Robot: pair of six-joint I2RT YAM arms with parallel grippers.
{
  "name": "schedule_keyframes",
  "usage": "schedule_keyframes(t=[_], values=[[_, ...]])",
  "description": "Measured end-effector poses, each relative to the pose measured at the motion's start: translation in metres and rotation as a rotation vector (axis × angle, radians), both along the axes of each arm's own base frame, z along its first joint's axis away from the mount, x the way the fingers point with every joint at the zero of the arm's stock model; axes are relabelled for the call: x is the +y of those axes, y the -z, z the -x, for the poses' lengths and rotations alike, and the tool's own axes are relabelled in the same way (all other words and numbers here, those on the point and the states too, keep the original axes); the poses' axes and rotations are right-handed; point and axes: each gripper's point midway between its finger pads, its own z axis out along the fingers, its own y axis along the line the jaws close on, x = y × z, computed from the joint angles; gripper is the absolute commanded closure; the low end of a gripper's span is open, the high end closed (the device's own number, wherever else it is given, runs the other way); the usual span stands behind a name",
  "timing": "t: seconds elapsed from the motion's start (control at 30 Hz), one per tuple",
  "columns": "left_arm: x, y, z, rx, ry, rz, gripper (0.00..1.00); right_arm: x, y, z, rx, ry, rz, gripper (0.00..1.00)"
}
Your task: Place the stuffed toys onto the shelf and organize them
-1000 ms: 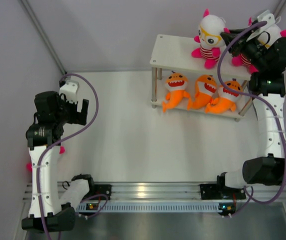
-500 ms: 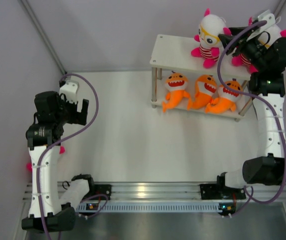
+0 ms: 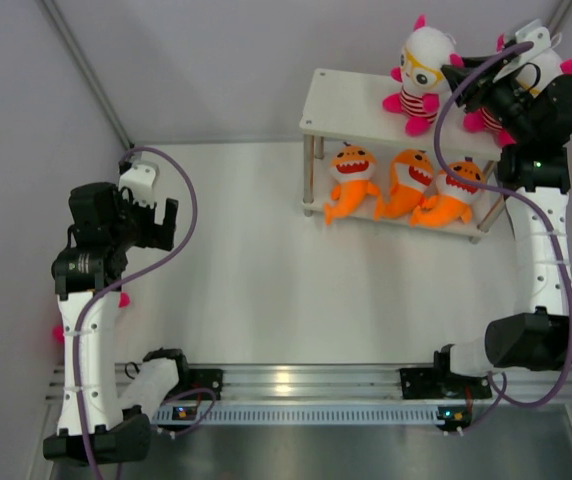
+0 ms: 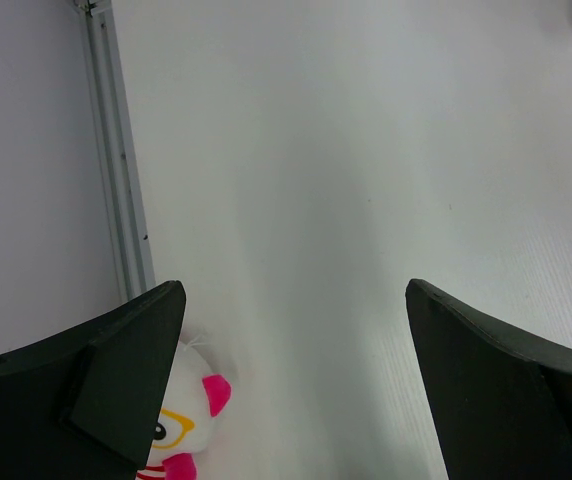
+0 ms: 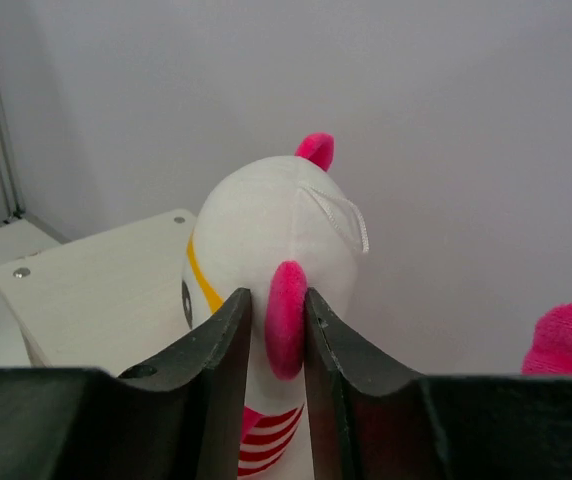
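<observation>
Our right tool [image 5: 278, 300] pinches the pink ear of a white-headed, red-striped plush doll [image 5: 266, 225], seemingly to steady it upright on top of the pale wooden 2-tier shelf [image 5: 96, 265]. 3 orange plush sharks [image 3: 406, 182] fill the lower tier. Our left tool [image 4: 294, 292] hangs wide open over the white surface [image 4: 316, 150], near another doll [image 4: 181, 420] to collect.

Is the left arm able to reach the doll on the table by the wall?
Probably yes. The left gripper hangs open and empty near the doll, with nothing between them, though the wall rail sits close beside the toy.
</observation>
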Motion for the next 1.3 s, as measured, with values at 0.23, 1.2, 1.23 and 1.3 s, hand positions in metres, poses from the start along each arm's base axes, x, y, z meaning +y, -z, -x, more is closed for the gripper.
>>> schedule_keyframes(t=[0.23, 1.2, 1.23, 1.3], values=[[0.000, 0.000, 0.000, 0.001, 0.001, 0.000, 0.02, 0.005, 0.001, 0.003, 0.001, -0.033, 0.011, 0.90], [0.000, 0.005, 0.003, 0.028, 0.000, 0.002, 0.02, 0.024, -0.005, -0.003, -0.006, -0.292, 0.043, 0.87], [0.000, 0.006, 0.003, 0.028, 0.000, 0.002, 0.02, 0.023, -0.003, -0.004, -0.004, -0.287, 0.046, 0.78], [0.000, 0.006, 0.003, 0.029, 0.000, 0.002, 0.02, 0.022, -0.001, -0.006, -0.001, -0.277, 0.052, 0.72]])
